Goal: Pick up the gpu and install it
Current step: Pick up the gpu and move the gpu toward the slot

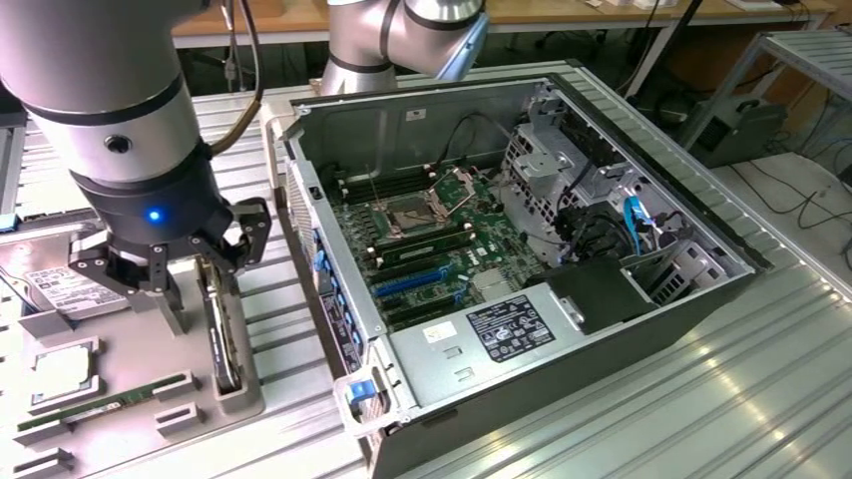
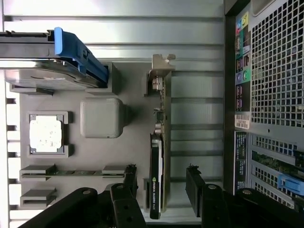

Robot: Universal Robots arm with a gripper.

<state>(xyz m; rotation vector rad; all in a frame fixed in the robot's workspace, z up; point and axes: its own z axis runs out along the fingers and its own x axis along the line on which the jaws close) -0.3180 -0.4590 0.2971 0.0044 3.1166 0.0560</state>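
Hovering over the upright gpu (image 2: pixel 157 190) with jaws wide open, the gripper (image 2: pixel 161 179) holds nothing, so the card sits in its tray (image 2: pixel 135 123), neither lifted nor installed in the case (image 1: pixel 399 130).

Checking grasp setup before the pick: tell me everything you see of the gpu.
The gpu stands on its edge in a slot of the grey holder tray, beside the open PC case. Thin card seen edge-on, silver metal bracket at one end, black cooler with a green logo label at the other. The open gripper straddles it, fingers either side, not touching.
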